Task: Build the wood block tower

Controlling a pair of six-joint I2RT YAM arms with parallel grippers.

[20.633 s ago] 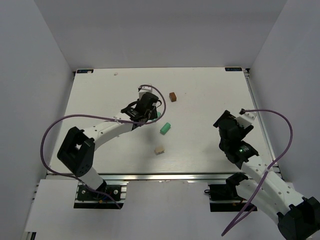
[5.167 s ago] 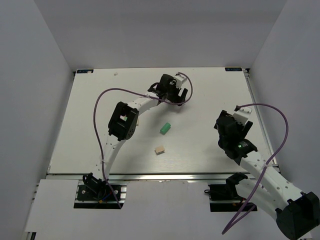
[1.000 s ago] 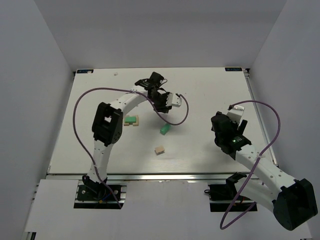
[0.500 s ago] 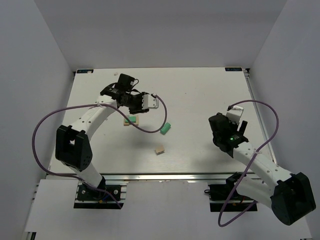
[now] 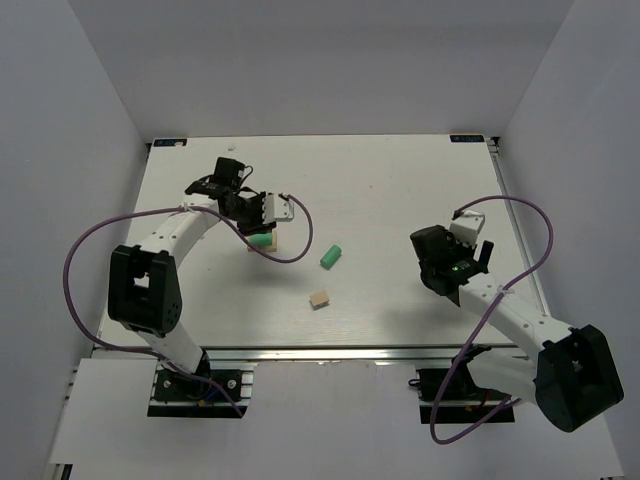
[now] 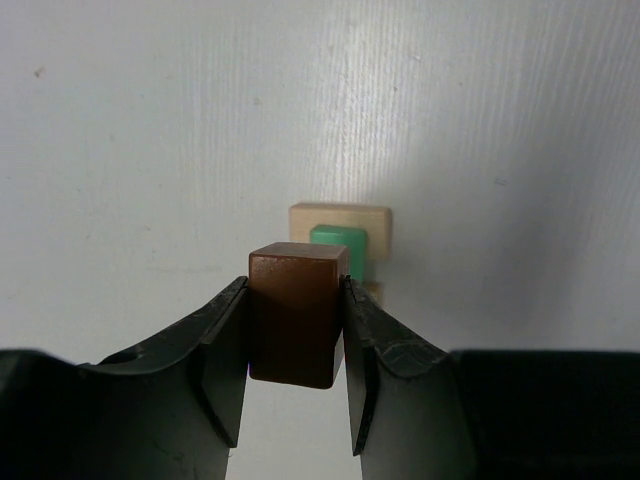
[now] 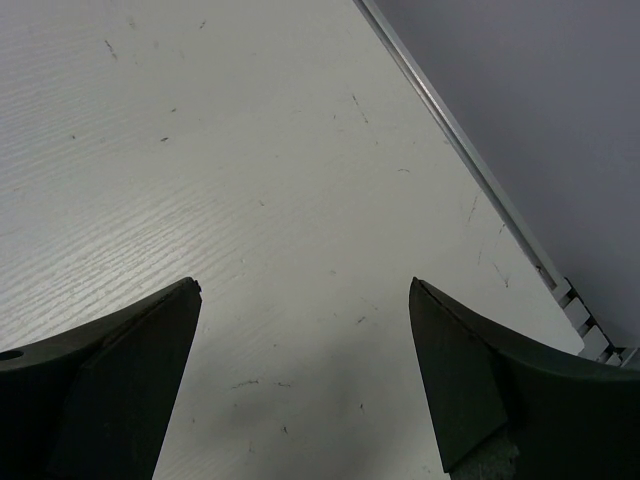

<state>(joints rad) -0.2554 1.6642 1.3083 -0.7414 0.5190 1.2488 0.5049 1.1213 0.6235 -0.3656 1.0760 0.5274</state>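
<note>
A: What is different from a moment ago?

B: In the top view the left arm has swung from the far middle of the tabletop toward the left. The left end effector now hangs just beside the small stack, on its far side. The right arm has only crept a little to the left.

A: And what else lies there?

B: A loose mint-green oblong and a loose tan block lie apart from the stack, toward the middle. The right end effector is well apart from all of them.

A: What does the left wrist camera show?

B: The jaws are clenched on the dark brown cube, one finger on each side. Beyond it I see the stack: a mint-green block lying on a tan block. How many tan pieces are under it, I cannot tell.

A: And the right wrist?

B: Its fingers stand wide apart with nothing between them, only bare tabletop and the edge rail.

A: So how far is the tower?

B: I judge it is about the middle. The base is laid, the brown cube is carried but not yet placed, and the two loose blocks wait.
</note>
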